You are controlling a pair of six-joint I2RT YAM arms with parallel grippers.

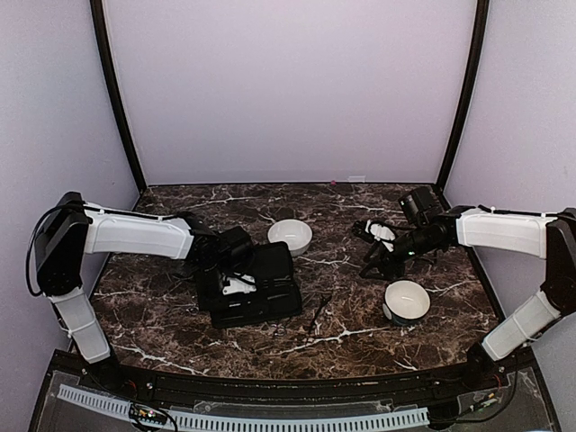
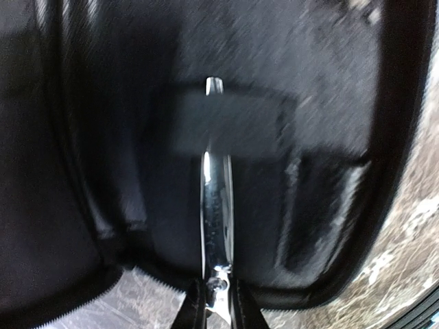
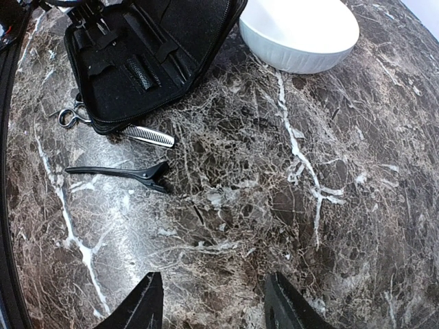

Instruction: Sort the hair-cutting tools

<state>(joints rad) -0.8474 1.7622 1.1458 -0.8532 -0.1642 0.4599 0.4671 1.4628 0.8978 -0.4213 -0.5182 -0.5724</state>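
The left gripper clamps nearly shut on silver scissors over the black case; the right gripper stands half open, empty, a black clip at ten o'clock.

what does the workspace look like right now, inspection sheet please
surface: dark marble table
job's things: silver tool held over the open case; shears at the case's edge; clip loose on the table
clutter: far bowl, near bowl
grippers: left gripper shut on the silver tool; right gripper open, empty
cables: black cable looped by the left arm
surroundings: lilac walls, black posts
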